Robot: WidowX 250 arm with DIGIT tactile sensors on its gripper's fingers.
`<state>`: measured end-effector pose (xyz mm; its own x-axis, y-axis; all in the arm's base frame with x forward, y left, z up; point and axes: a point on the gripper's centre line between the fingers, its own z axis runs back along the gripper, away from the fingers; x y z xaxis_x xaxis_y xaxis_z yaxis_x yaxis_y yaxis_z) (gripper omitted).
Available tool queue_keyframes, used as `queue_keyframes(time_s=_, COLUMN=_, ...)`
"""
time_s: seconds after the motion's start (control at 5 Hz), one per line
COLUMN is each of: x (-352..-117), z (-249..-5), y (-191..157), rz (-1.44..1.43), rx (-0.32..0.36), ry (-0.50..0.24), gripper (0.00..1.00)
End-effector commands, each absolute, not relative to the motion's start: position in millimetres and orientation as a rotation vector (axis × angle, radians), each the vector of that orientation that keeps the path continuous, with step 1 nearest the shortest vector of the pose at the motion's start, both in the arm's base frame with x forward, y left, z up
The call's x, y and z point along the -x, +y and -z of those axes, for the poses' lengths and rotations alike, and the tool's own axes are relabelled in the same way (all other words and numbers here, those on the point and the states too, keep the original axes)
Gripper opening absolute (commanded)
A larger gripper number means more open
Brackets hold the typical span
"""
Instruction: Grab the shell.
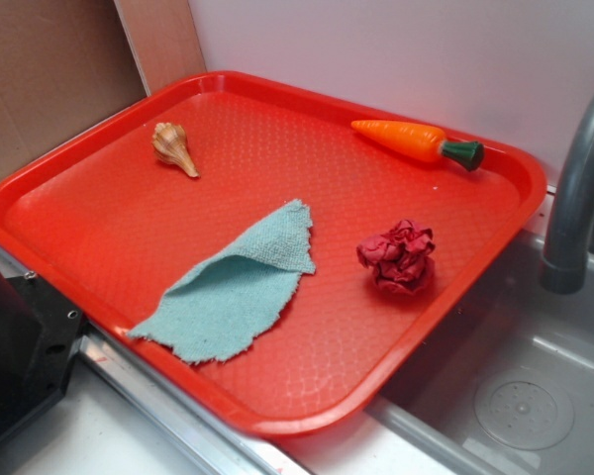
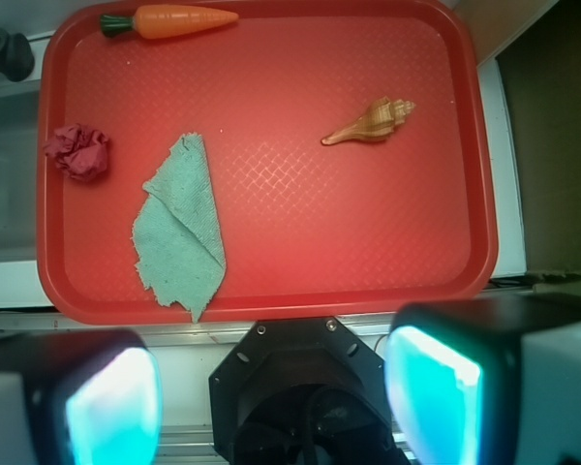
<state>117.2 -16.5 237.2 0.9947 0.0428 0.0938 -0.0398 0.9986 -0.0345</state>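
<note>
The shell [image 1: 174, 147] is a small tan-and-cream spiral conch lying on the red tray [image 1: 99, 223] near its far left corner. In the wrist view the shell [image 2: 371, 122] lies in the tray's upper right part, its point toward the left. My gripper [image 2: 271, 407] is open and empty, its two cyan pads [image 2: 111, 412] spread wide at the bottom of the wrist view. It hangs high above the robot's black base [image 2: 300, 387], off the tray's near edge and well away from the shell. The gripper does not show in the exterior view.
On the tray lie an orange toy carrot with a green top [image 1: 416, 142], a dark-red wrinkly cloth ball [image 1: 397, 257] and a folded teal rag [image 1: 240, 285]. A grey faucet [image 1: 574, 198] and a metal sink [image 1: 520, 396] stand to the right. A cardboard wall [image 1: 49, 69] stands behind.
</note>
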Motion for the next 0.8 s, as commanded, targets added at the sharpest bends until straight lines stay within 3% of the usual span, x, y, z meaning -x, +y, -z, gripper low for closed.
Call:
queue_keyframes(time_s=0.0, x=-117, z=-237, y=-16, rz=-0.041, rx=0.033, ry=-0.095, gripper=1.00)
queue_keyframes(time_s=0.2, x=-139, z=-229, y=0, rz=-0.187, rx=0.079, ry=-0.073, gripper=1.00)
queue_keyframes(time_s=0.6, x=-164, z=-205, y=35, rz=-0.569, rx=0.080, ry=-0.136, gripper=1.00)
